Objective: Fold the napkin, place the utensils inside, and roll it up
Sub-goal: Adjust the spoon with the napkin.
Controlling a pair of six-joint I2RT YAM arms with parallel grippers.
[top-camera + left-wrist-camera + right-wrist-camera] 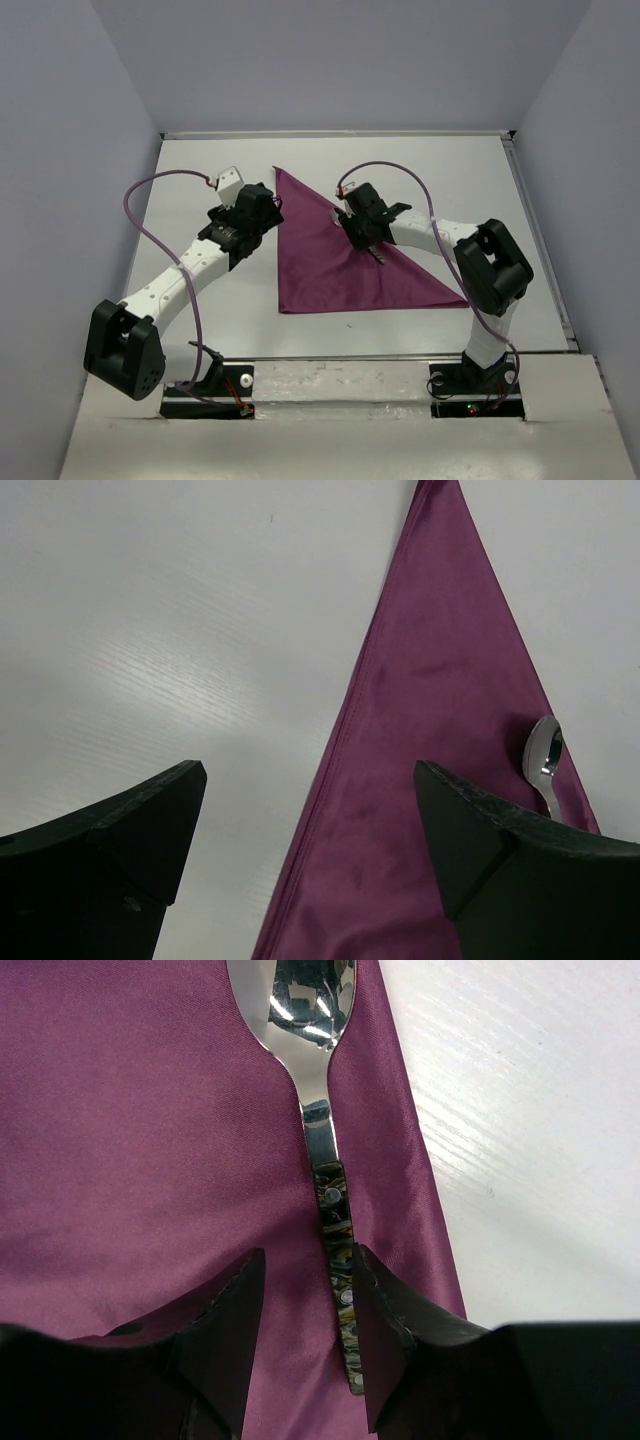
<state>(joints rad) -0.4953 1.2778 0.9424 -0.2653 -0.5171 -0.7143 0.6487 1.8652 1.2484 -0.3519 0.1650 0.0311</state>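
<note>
Plainly the napkin [330, 265] lies folded into a flat triangle in the middle of the table [480, 180]. A spoon [322, 1150] rests on it just inside the right-hand slanting edge, its bowl toward the far side. The cloth looks soft and limp with a slight sheen. It would probably slide and crease if dragged, so a corner or the folded edge is the likely place to pinch it. The spoon looks stiff, light and polished, hence slippery. Its thin flat handle, mottled dark along the lower part, is the sensible hold, taken across its narrow width.

The right gripper [308, 1260] straddles that handle with its jaws partly apart. One finger [385, 1310] seems to touch the handle, while purple cloth shows in the gap on the other side, so it is not clamped. The left gripper [310, 780] hangs over the napkin's left edge, jaws spread wide and holding nothing.

Only the right wrist view shows that gap and the handle's pattern, and the left wrist view catches the bowl from across the cloth. The overhead view alone gives the whole triangle and both arms, but there the spoon is nearly hidden under the gripper.
</note>
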